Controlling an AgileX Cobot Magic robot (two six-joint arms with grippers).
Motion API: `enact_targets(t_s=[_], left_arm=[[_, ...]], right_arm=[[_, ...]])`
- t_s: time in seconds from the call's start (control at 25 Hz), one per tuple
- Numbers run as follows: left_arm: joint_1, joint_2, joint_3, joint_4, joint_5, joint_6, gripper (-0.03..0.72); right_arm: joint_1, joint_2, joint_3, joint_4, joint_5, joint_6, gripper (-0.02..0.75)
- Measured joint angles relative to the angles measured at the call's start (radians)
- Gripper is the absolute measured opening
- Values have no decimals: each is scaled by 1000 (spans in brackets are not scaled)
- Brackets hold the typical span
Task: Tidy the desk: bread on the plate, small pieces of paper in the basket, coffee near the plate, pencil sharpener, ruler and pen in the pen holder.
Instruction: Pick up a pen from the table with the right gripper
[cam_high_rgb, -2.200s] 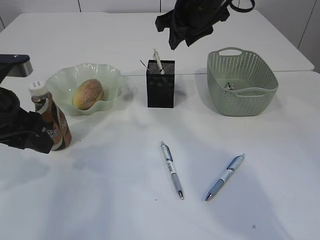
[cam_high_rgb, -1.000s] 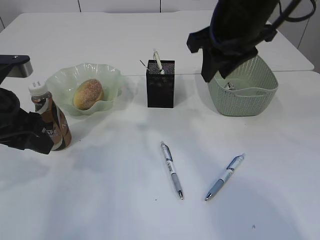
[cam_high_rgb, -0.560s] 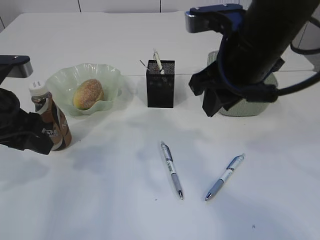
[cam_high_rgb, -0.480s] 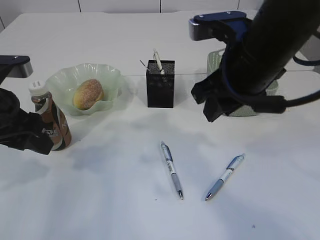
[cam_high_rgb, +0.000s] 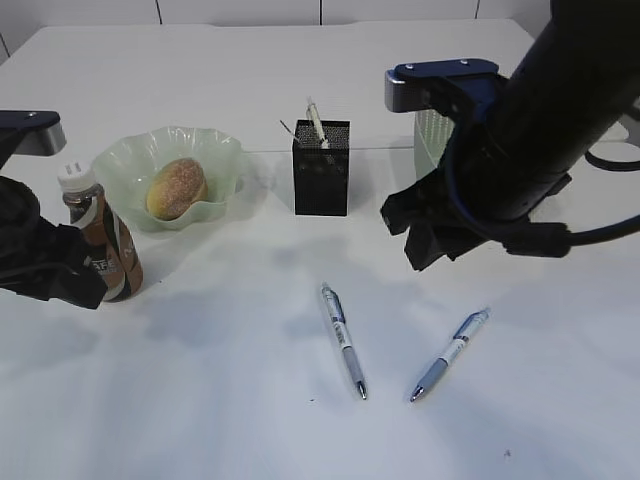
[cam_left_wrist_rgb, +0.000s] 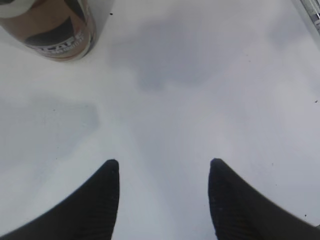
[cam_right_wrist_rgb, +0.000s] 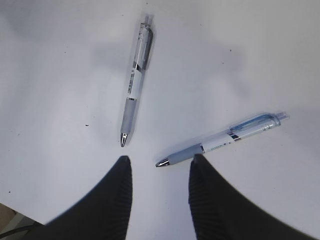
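Now both jaws spread and empty, right gripper (cam_right_wrist_rgb: 160, 172) over two pens (cam_right_wrist_rgb: 136, 77), bare desk (cam_high_rgb: 200, 400) around them.

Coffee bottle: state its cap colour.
White; the coffee bottle cap shows best in the exterior view.

No text can be read clearly. The coffee (cam_high_rgb: 103, 246) label has print, too blurred to read. The two pens (cam_right_wrist_rgb: 135, 80) lying in front of the pen holder (cam_high_rgb: 321, 167) have small illegible print on their barrels.
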Motion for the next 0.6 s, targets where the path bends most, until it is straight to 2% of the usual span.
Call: enact_targets(t_s=[0.32,0.6], left_arm=[[0,0,0,0,0,0,400],[0,0,0,0,-4,0,400]], right_arm=[[9,121,-124,27,66,3,314],[99,285,-286,10,128,70,313]])
